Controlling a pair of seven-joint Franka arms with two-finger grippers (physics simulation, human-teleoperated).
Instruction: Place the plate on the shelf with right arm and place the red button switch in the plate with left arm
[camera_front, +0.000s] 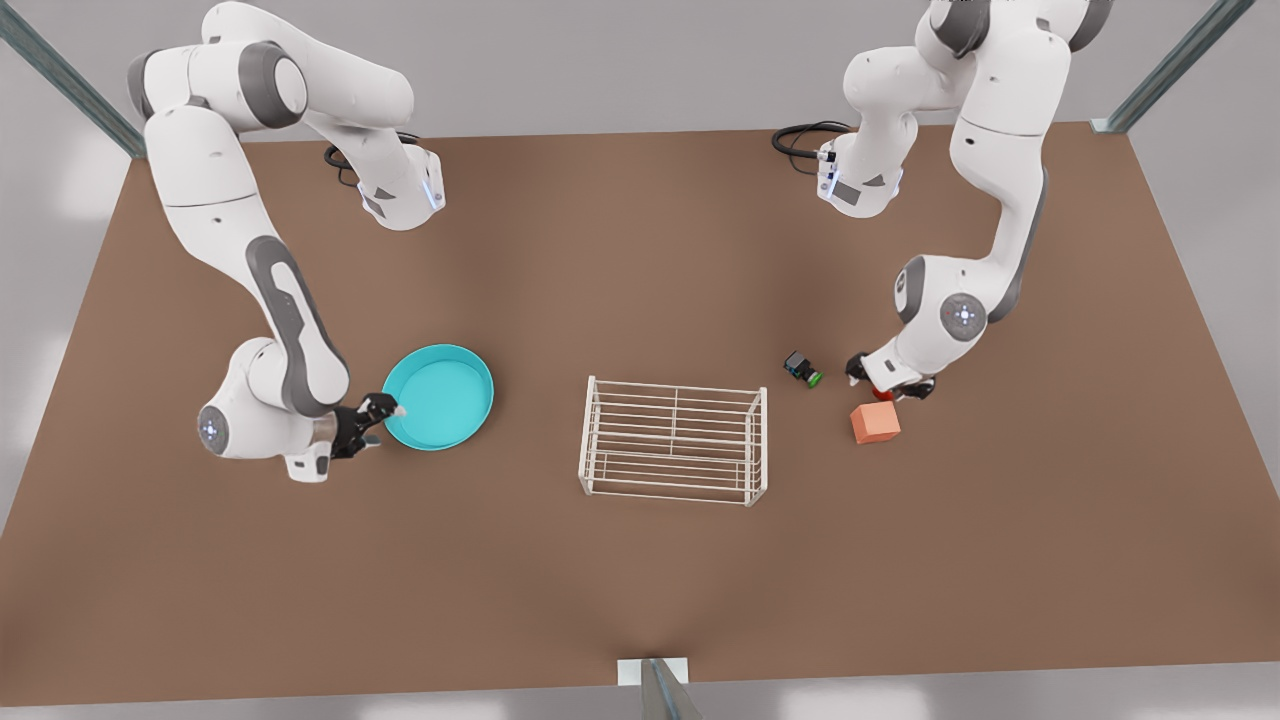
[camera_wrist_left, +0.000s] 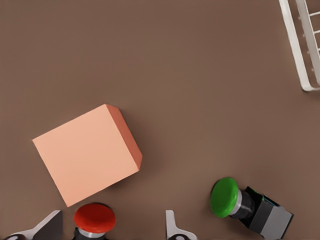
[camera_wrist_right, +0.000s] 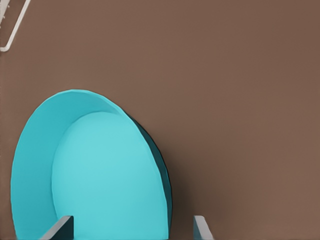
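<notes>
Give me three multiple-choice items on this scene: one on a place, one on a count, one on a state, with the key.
1. Where does the plate sit?
A. on the table, to the front view's left of the shelf
B. on the shelf
C. beside the orange cube

2. How many button switches are there?
A. one
B. two
C. three

3. How do the left gripper's jaws stand?
A. shut on the cube
B. open around the red button switch
C. shut on the green button switch

Key: 1 A, it lies left of the empty shelf. 2 B, one red, one green. 3 B, the red cap sits between spread jaws. The right gripper is open at the plate's rim.
</notes>
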